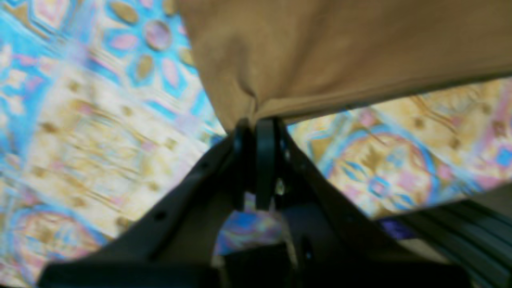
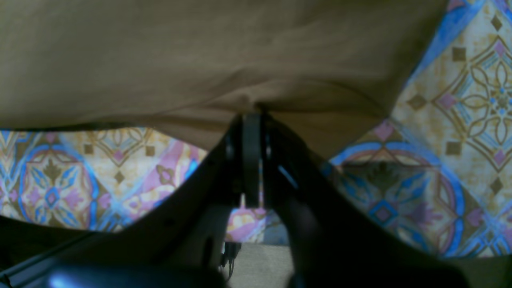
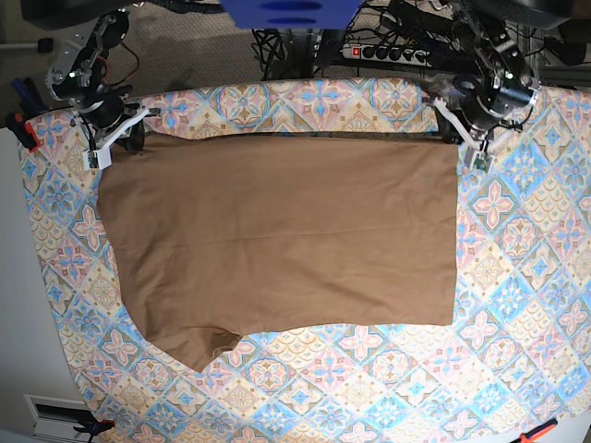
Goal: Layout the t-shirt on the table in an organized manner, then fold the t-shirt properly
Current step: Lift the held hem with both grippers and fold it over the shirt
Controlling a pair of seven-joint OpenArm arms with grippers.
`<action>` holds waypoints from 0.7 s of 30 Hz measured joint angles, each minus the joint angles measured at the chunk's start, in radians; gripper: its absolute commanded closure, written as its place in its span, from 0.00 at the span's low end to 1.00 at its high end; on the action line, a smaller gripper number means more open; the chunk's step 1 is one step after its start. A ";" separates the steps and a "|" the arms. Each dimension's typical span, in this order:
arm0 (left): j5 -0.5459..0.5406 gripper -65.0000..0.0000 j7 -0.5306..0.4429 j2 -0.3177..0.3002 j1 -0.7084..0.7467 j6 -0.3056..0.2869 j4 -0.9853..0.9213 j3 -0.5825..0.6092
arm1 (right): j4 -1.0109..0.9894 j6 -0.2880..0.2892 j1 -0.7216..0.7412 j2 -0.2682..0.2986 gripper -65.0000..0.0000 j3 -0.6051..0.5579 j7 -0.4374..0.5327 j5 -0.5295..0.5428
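1. Closest to us in the left wrist view, our left gripper (image 1: 256, 124) has its dark jaws pressed together, pinching a puckered edge of the tan-brown t-shirt (image 1: 340, 56); the picture is blurred, so we cannot make out any seam or hem there.
2. In the right wrist view, our right gripper (image 2: 252, 114) likewise pinches a bunched fold of the shirt, which fills the upper frame and runs off its top and left edges.
3. Below both grips, the patterned tablecloth shows, and the fabric casts a shadow on it beside the right gripper.
4. From the base view, the t-shirt lies spread across the middle of the table (image 3: 517, 305), mostly flat, with faint creases.
5. A sleeve juts out at the shirt's near left corner, where the outline is uneven.
6. We cannot see a collar or tag from any view.
7. At the far edge, both arms sit at the shirt's two back corners, and their bodies hide the fingertips.
8. Beyond the table, a power strip (image 3: 392, 53) and tangled cables (image 3: 286, 41) lie on the floor, partly cut off by the frame.
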 measured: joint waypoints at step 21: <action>0.280 1.00 0.132 -0.019 -0.164 0.002 0.002 0.053 | 0.002 0.000 0.155 0.000 1.00 0.001 -0.087 0.000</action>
